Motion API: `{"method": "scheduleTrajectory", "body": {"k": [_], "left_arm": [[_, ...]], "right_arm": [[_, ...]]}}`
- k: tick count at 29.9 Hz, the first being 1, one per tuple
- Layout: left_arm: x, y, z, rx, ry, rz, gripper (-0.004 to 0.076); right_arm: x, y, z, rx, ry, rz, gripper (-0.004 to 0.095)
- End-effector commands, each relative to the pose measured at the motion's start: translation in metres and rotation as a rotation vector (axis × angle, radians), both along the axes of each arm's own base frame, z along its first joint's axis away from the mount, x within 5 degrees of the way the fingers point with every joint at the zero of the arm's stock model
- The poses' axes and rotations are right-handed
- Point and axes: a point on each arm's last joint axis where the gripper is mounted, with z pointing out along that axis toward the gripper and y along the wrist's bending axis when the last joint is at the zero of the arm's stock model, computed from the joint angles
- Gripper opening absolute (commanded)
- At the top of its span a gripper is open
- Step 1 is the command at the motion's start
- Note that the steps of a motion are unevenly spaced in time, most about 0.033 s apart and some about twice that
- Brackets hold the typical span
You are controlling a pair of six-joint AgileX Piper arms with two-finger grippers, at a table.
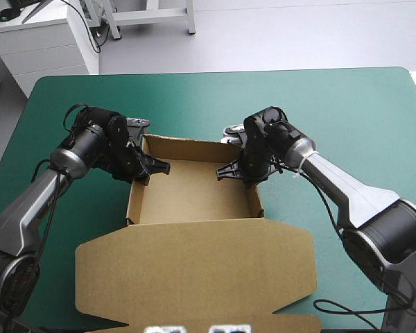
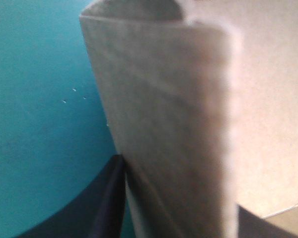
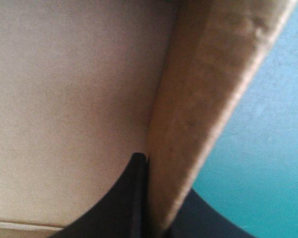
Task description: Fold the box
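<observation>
Looking at the high view, you see the brown box on the teal-green cover as an open tray, its lid flat toward the near edge. The left gripper is at the left wall and the right gripper at the right wall. Only the wrist views show you the grip: the left black fingers are partly open with the left wall between them, and the right fingers pinch the right wall.

Lab: white cabinet, teal-green worktable
</observation>
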Motion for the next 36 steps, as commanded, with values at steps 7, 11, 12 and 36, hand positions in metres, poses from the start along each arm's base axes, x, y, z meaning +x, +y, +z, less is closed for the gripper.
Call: {"method": "scheduleTrajectory", "body": {"k": [7,11,12,36], "left_arm": [[0.011,-0.018,0.005,-0.085,-0.107,-0.061,-0.0008],[0.018,-0.021,-0.01,-0.069,-0.067,-0.06,-0.0008],[0.02,-0.022,-0.014,-0.066,-0.057,-0.06,-0.0008],[0.032,-0.023,-0.028,-0.018,-0.095,-0.122,0.0259]], "right_arm": [[-0.002,0.011,0.029,0.165,-0.099,0.029,0.0],[0.006,-0.001,0.029,0.156,-0.109,-0.004,0.0],[0.008,-0.004,0.029,0.158,-0.111,-0.014,0.0],[0.029,-0.034,0.029,0.025,-0.219,-0.057,0.0526]]}}
